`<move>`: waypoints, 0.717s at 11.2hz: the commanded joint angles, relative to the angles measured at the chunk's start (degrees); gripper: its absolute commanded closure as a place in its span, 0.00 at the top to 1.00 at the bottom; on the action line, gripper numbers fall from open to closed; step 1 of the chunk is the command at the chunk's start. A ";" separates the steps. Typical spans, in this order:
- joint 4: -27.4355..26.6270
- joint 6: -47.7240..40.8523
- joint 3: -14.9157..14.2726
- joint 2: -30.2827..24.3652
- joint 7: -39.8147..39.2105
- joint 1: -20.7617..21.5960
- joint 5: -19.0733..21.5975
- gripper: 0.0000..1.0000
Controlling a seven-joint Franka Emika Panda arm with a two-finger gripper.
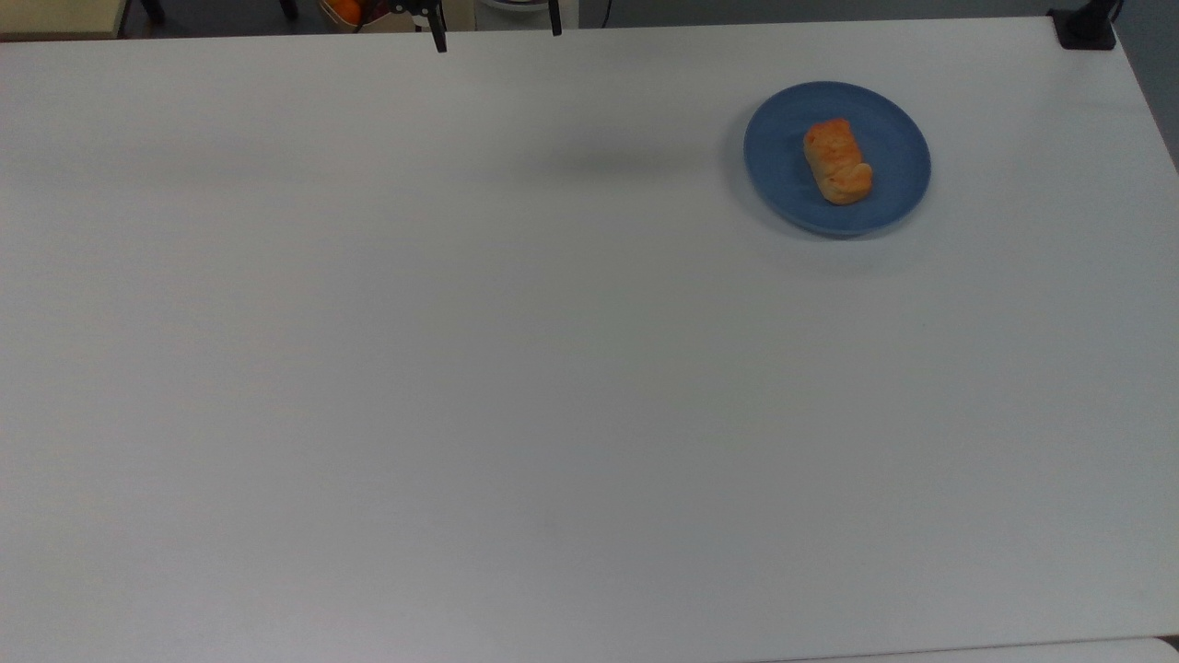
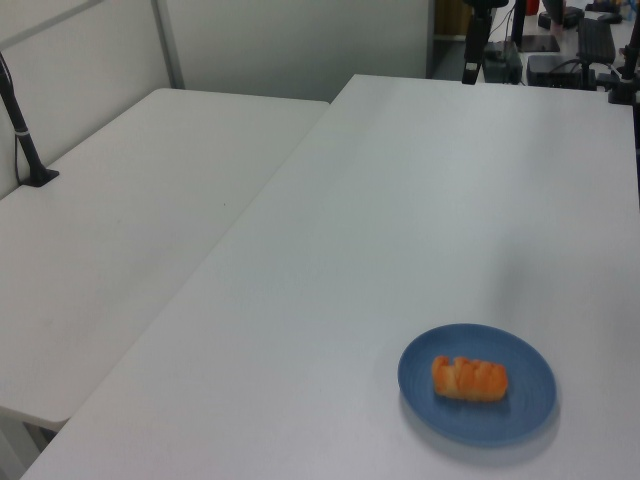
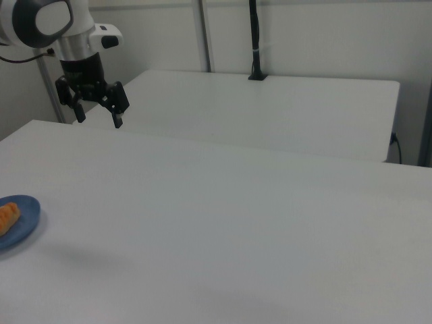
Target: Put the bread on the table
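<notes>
The bread, a small golden-orange roll, lies on a round blue plate at the top view's upper right. The left view has the bread on the plate near the bottom right; the right view cuts the bread and plate at its left edge. The white table spreads wide around the plate. My gripper hangs open and empty high over the table's far edge, well away from the plate. Its two dark fingertips poke in at the top view's top edge.
A second white table adjoins on the left view's left, with a black post clamped to it. A black clamp sits at the top view's upper right corner. Equipment stands beyond the far edge.
</notes>
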 commanded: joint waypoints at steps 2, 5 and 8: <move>0.89 -1.64 0.03 0.14 0.95 0.39 1.06 1.00; 0.89 -1.64 0.03 0.14 1.04 0.30 1.06 1.00; 0.02 -1.73 0.03 -0.38 1.04 0.48 1.06 1.00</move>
